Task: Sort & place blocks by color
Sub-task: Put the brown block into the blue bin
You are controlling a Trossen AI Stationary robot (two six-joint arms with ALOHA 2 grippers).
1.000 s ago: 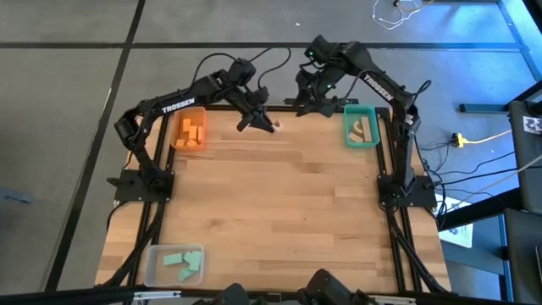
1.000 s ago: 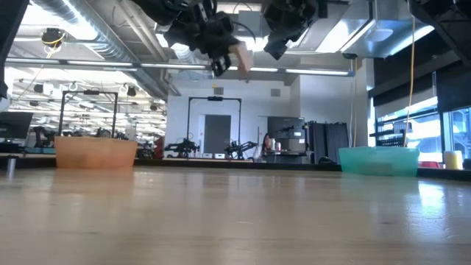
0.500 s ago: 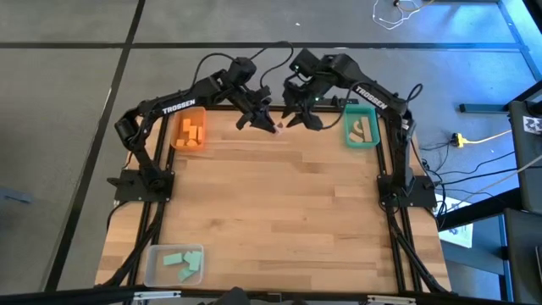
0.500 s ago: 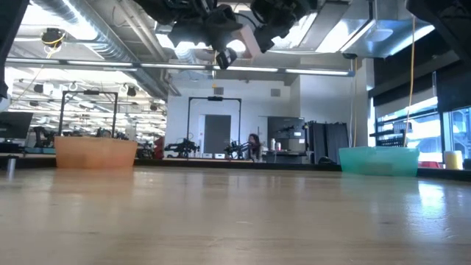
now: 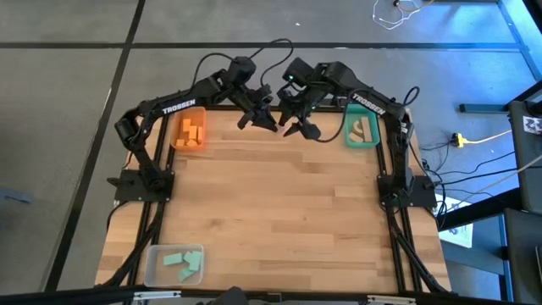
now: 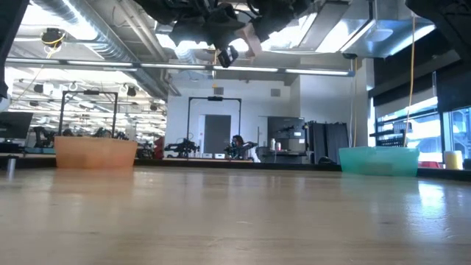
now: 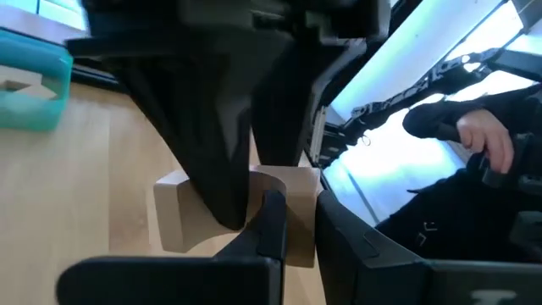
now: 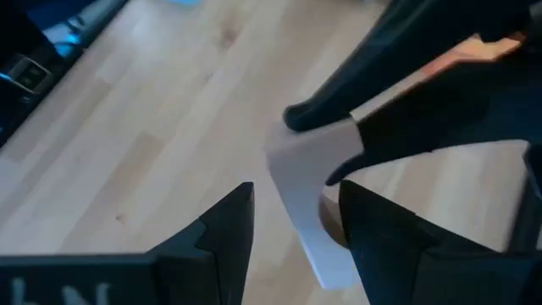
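Gripping a wood block (image 7: 288,212), left claw (image 5: 269,124); overhead shows a bit of it.

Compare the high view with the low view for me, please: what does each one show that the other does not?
Only the high view shows inside the bins: orange blocks in the orange bin, wood blocks in the teal bin, mint blocks in the clear bin. Only the low view shows the room behind, with a person far off. Both show the left gripper and right gripper meeting above the table at a pale block.
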